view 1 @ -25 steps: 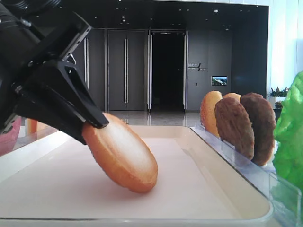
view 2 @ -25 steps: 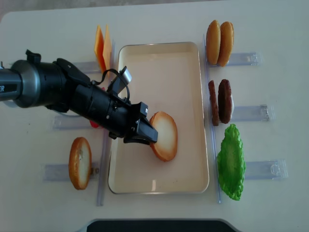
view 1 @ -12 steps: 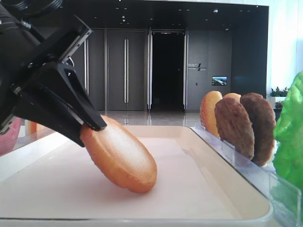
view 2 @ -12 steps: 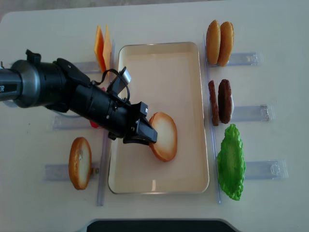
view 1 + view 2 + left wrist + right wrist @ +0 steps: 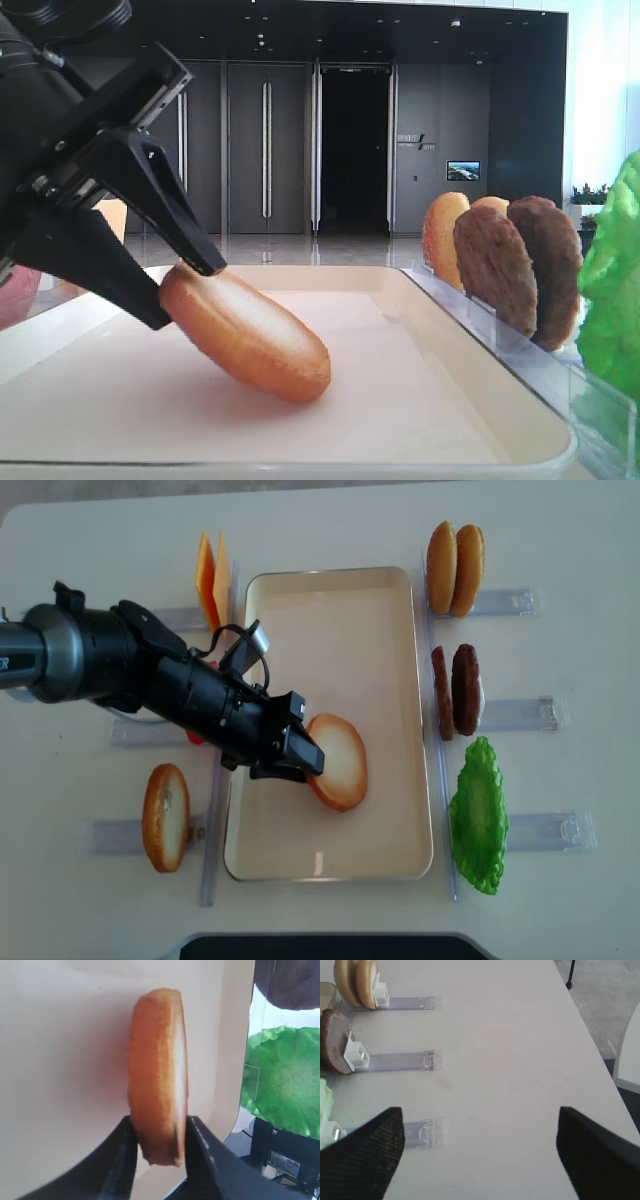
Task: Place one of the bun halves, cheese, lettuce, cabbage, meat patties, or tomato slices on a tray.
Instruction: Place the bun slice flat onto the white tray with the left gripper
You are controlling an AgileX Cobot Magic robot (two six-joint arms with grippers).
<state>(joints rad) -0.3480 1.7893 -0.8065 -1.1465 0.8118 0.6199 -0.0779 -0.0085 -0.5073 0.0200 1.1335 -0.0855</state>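
Note:
A bun half (image 5: 340,761) with a golden-brown rim leans on the cream tray (image 5: 340,630), its far edge resting on the tray floor and its near edge raised. In the low exterior view the bun half (image 5: 250,335) slants down to the right across the tray (image 5: 400,400). My left gripper (image 5: 308,764) has its jaws parted around the raised edge, and its fingers (image 5: 185,235) stand spread. The left wrist view shows the bun half (image 5: 157,1070) edge-on between the two fingers (image 5: 125,1155), close on both sides. My right gripper (image 5: 479,1115) hangs open over bare table.
Right of the tray, racks hold two buns (image 5: 455,555), two meat patties (image 5: 456,690) and lettuce (image 5: 480,815). Cheese slices (image 5: 212,578) stand at the tray's upper left. Another bun half (image 5: 165,815) sits in a rack at the lower left.
The left gripper's jaws have spread apart. The bun half has tipped lower, lying flatter on the tray. The right arm has not moved.

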